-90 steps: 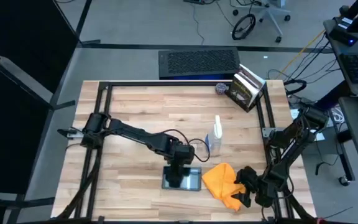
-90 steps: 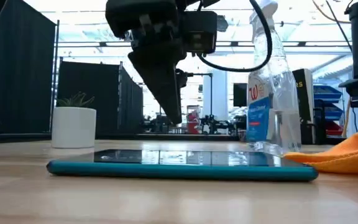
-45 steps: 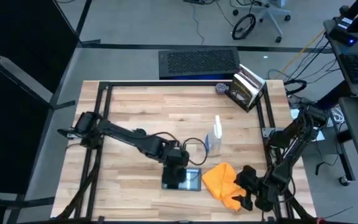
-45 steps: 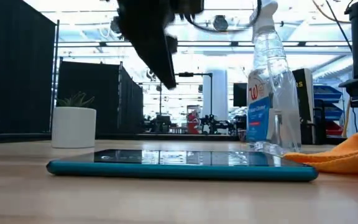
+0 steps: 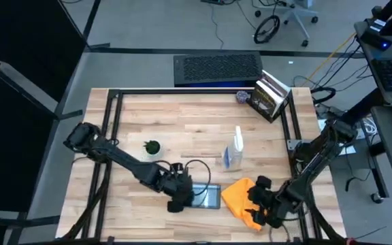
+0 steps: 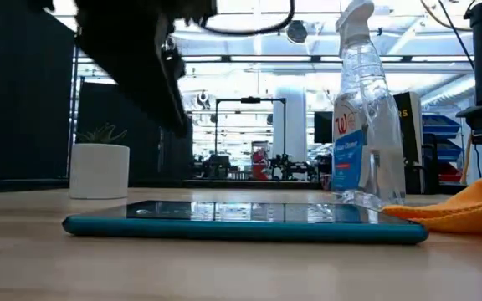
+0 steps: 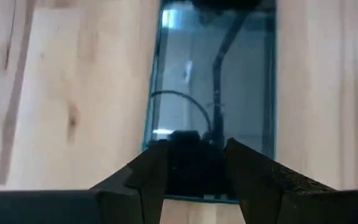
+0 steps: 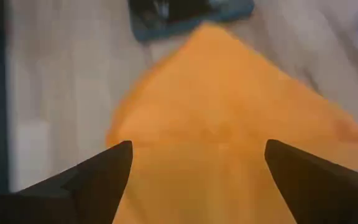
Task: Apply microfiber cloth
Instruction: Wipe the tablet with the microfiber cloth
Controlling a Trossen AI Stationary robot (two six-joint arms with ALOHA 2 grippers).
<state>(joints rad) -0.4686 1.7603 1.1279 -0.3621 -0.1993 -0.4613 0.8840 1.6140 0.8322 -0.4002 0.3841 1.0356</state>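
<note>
I am pulling the left claw (image 5: 177, 201) back off the glossy dark tablet (image 5: 206, 197) toward 9 o'clock, its fingers narrowly parted and empty, so the screen is opening up for wiping. At 5 o'clock on the wooden worktop (image 5: 182, 122) I am closing the right claw (image 5: 256, 204), spread wide, over the soft, rumpled orange microfiber cloth (image 5: 240, 194) touching the tablet's edge, with the clear plastic spray bottle (image 5: 234, 155) standing just behind.

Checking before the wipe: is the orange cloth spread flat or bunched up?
Bunched. The microfiber cloth lies in a rumpled heap beside the tablet, folds rising in the low view; the right gripper hovers over it, fingers open.
</note>
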